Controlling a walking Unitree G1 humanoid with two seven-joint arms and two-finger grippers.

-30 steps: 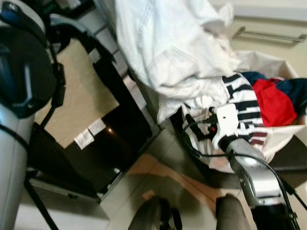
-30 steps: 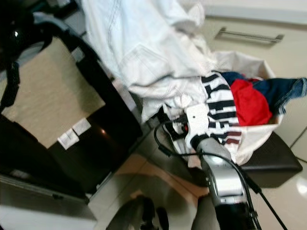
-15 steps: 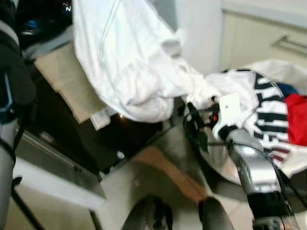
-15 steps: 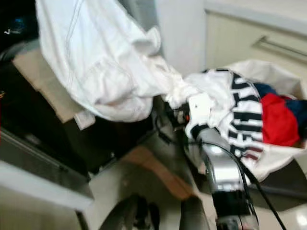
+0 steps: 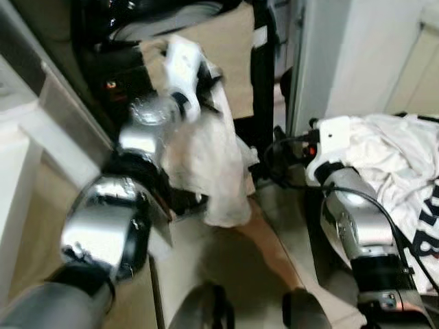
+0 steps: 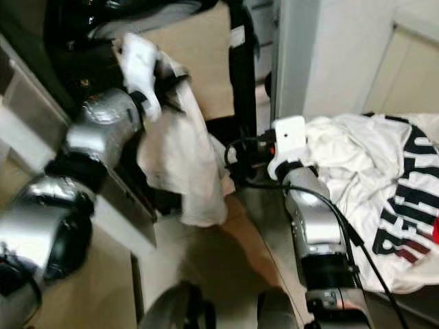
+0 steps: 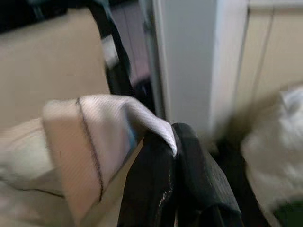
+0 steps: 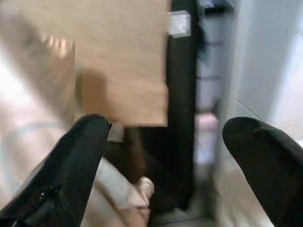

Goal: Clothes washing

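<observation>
Two grippers up | left gripper point(image 7: 173, 142): fingers pinched together on white garment point(image 5: 216, 161), which hangs beside the dark machine opening point(image 5: 120, 65) | right gripper point(image 8: 165, 142): fingers spread apart, holding nothing, near the garment | laundry pile point(image 5: 398, 161): white and striped clothes, right of right arm | floor point(image 5: 233, 264): tiled

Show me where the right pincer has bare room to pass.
Free: the floor strip between the hanging white garment and the right arm. Crowded: the clothes heap on its right, and the left pincer, shut on the garment. Right pincer is open.
</observation>
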